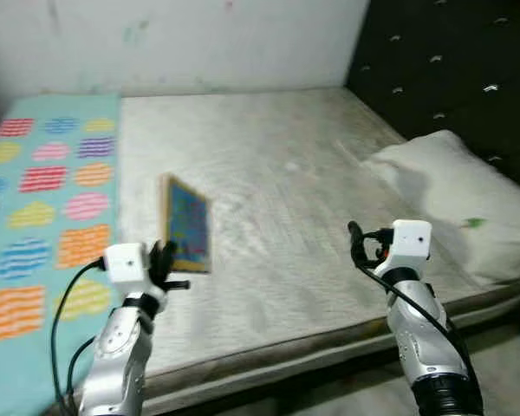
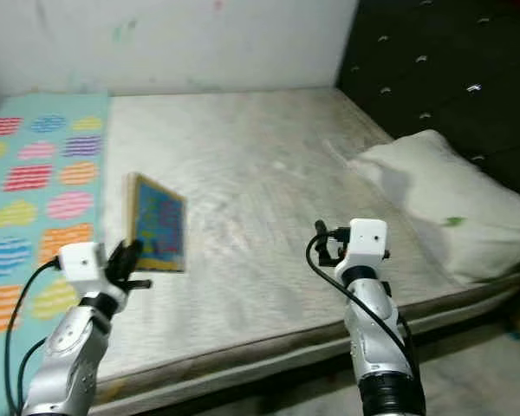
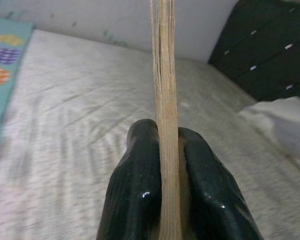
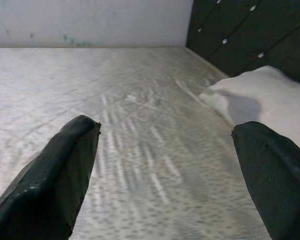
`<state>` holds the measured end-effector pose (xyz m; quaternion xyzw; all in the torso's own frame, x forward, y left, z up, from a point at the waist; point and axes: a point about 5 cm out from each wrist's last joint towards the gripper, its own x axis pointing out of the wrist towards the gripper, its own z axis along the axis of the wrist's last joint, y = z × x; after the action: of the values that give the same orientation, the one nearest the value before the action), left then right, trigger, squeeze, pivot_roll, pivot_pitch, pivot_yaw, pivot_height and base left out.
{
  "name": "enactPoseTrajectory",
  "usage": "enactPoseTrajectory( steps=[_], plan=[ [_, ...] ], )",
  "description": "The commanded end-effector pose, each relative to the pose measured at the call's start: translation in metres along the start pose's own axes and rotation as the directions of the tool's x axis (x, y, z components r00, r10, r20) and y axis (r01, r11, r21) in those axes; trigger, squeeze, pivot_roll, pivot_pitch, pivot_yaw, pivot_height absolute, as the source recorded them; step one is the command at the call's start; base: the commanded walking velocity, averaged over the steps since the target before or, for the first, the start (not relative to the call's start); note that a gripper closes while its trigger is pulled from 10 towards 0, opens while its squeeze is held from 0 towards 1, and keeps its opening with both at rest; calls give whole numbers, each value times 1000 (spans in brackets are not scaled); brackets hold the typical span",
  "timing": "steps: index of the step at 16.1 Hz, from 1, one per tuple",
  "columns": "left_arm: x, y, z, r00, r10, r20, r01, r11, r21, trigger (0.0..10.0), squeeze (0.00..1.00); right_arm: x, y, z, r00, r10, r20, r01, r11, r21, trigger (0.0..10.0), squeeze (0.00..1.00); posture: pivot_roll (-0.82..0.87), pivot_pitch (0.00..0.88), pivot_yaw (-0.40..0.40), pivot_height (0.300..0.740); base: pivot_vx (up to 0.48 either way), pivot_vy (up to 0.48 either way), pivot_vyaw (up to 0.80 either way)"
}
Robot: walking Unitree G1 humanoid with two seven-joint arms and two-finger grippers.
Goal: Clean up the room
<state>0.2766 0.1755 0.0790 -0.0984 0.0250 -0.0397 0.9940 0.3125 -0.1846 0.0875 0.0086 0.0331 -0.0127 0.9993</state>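
My left gripper (image 1: pixel 166 262) is shut on the lower edge of a thin book with a blue patterned cover (image 1: pixel 188 224), held upright above the near left part of the bare mattress (image 1: pixel 277 173). The left wrist view looks along the book's pale edge (image 3: pixel 164 80), pinched between my two black fingers (image 3: pixel 135 185). Over the mattress's near right part my right gripper (image 1: pixel 355 240) stands open, nothing between its fingers (image 4: pixel 60 175).
A turquoise blanket with striped coloured blobs (image 1: pixel 43 191) covers the bed's left side. A white pillow (image 1: pixel 455 195) lies at the right against a dark tufted headboard (image 1: pixel 451 61). A pale wall (image 1: pixel 199 43) runs behind the bed.
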Motion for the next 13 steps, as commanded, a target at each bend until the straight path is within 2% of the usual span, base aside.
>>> enactPoseTrajectory(
  steps=[1,4,8,13],
  plan=[
    [1,6,9,999,12,37,-12,1000,15,10000,0,2,4,4,1000,15,13,-15,1000,-4,10000,0,-99,0,-35,740,0,-472,0],
    [2,6,9,999,12,36,-13,1000,16,10000,0,2,8,6,998,48,30,-47,998,-38,10000,0,-99,0,-34,740,0,-457,133],
    [3,6,9,999,11,36,-12,1000,17,10000,0,3,8,6,999,46,28,-45,998,-34,10000,0,-100,0,-34,740,0,-383,750],
    [3,5,10,999,3,54,-2,1000,-18,10000,0,3,7,4,999,47,23,-46,998,-34,10000,0,-100,0,-34,740,0,0,0]
  ],
)
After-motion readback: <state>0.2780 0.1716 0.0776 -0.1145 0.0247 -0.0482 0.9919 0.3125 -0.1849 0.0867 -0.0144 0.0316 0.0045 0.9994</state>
